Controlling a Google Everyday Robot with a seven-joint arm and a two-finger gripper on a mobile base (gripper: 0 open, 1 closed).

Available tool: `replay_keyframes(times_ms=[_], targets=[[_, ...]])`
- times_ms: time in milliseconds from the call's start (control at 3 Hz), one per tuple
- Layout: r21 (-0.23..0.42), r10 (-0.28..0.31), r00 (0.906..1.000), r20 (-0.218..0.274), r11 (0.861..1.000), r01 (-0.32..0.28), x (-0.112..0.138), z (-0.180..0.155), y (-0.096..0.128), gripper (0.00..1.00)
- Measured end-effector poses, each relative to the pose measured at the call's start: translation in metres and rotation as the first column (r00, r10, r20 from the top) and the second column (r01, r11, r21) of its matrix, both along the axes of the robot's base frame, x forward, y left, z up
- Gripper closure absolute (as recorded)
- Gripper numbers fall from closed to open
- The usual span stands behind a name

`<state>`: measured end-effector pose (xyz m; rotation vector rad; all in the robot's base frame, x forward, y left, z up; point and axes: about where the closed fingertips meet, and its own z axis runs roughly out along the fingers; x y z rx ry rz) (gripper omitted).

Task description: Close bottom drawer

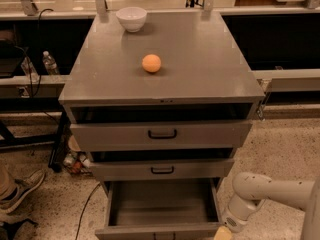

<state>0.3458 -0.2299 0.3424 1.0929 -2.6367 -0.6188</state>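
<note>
The bottom drawer [162, 207] of the grey cabinet is pulled out, and its plain grey inside shows. Its front panel [150, 231] lies at the lower edge of the camera view. The white arm [260, 191] reaches in from the right and bends down by the drawer's right front corner. My gripper [223, 233] is at the bottom edge, just right of the drawer front, and is mostly cut off by the frame. The middle drawer [162, 169] and the top drawer [161, 133] each stand slightly ajar.
An orange ball [151, 63] and a white bowl [132, 18] sit on the cabinet top [200, 59]. A person's shoe [20, 190] is on the floor at the left. Water bottles [50, 63] and cables stand behind the cabinet at the left. Speckled floor lies at the right.
</note>
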Motion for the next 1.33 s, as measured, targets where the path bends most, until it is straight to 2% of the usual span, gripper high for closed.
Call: replay_keyframes(times_ms=[333,667,1333], targets=[[0.046,-0.020,0.9987,-0.046,0.999,0.022,-0.001,-0.035,0.003,0.00],[0.074,-0.033,0.9958,-0.086,0.996,0.040,-0.002,-0.067,0.011,0.26],[0.091,-0.028,0.9935,-0.111,0.995,0.039,-0.008,-0.089,0.018,0.72]])
